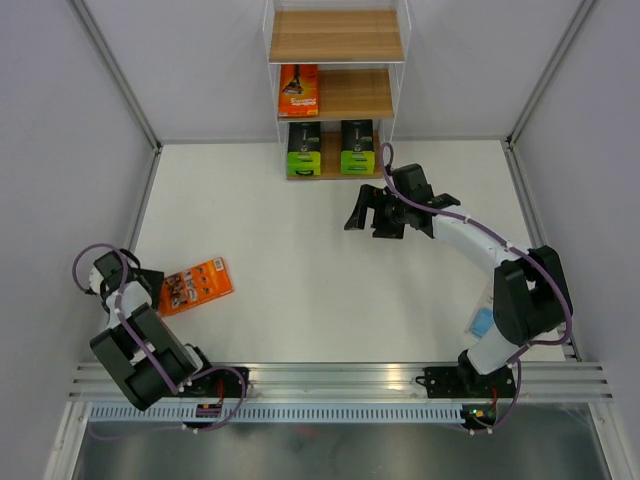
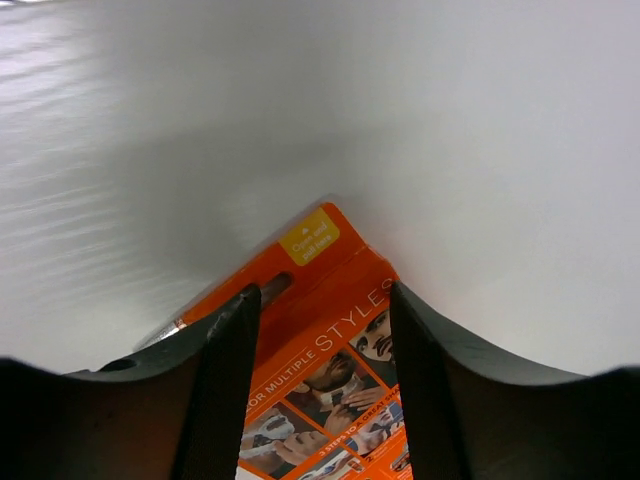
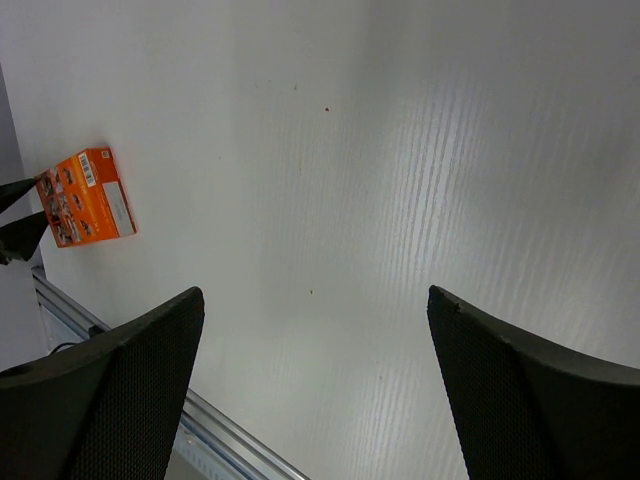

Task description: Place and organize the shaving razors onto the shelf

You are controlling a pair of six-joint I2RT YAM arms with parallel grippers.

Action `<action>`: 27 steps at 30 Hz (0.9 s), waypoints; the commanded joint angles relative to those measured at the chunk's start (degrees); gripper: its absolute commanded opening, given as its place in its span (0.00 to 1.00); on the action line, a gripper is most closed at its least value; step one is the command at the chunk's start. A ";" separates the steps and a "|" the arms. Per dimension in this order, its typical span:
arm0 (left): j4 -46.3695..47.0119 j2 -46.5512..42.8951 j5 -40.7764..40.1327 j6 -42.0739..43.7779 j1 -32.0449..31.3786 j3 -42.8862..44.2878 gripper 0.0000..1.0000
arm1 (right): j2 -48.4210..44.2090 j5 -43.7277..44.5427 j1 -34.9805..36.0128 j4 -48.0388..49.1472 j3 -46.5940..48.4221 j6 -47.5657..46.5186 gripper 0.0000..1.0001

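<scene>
Left gripper (image 2: 322, 300) has a finger either side of one end of the orange razor pack (image 1: 197, 285). The pack lies flat on the table (image 1: 300, 310) at the near left, well apart from the shelf (image 1: 336, 35). Can't tell if it's pinching. Right gripper (image 3: 315, 310) is spread wide, empty. My worry: the pack sits skewed between the jaws, so a corner-only grip could let it twist or slip out on the lift.
</scene>
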 commanded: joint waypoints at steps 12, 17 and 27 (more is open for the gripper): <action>0.47 18.86 4.07 4.61 -30.06 11.50 0.52 | -0.94 4.65 -1.14 -0.92 0.81 0.08 0.98; -0.23 21.40 4.25 2.41 -39.30 14.40 0.52 | -4.02 5.18 -2.10 1.72 -3.94 1.93 0.98; -4.01 28.52 2.21 -3.56 -59.16 23.28 0.52 | -6.57 5.36 -2.19 2.34 -9.03 2.36 0.98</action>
